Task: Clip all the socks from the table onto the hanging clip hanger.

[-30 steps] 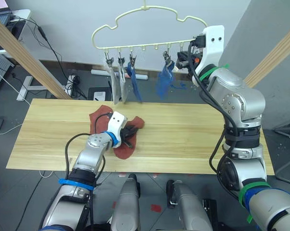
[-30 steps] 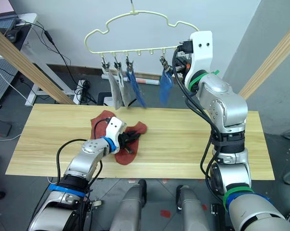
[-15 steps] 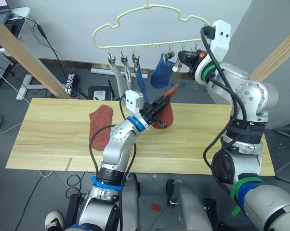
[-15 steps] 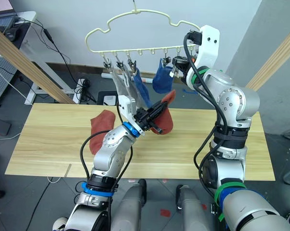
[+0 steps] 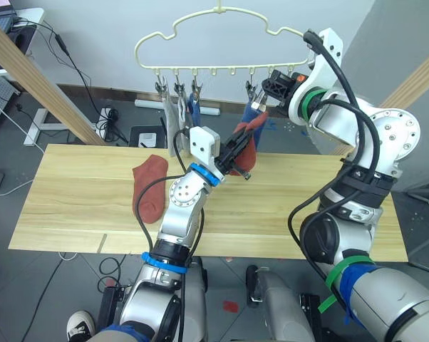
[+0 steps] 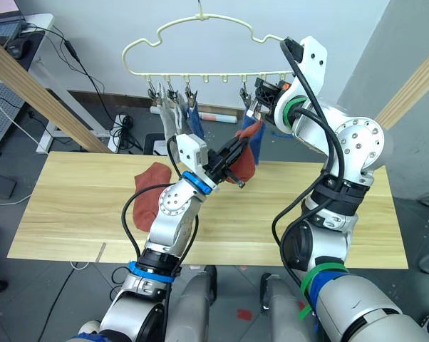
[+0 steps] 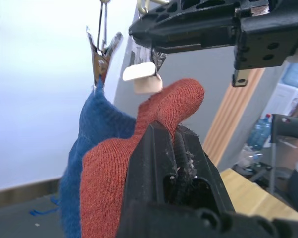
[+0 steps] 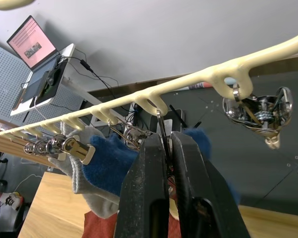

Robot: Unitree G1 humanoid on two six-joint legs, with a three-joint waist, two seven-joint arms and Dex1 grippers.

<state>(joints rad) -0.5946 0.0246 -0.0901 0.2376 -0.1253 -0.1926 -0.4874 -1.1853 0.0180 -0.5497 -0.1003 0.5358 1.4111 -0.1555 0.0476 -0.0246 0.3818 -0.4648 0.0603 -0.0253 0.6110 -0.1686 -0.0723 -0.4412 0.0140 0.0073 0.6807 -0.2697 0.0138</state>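
The left gripper (image 5: 237,151), clenched on a rust-red sock (image 5: 246,146), has risen in the last few seconds from above the table (image 5: 79,206) to the clip hanger (image 5: 221,39), the sock's cuff now just under the open clip (image 8: 161,134) that the right gripper (image 8: 168,148) squeezes by its handles — so I judge the fifth sock is about to be clipped. Two grey and two blue socks (image 5: 254,117) already hang, one red sock (image 5: 149,187) lies on the table, and no readable writing shows.
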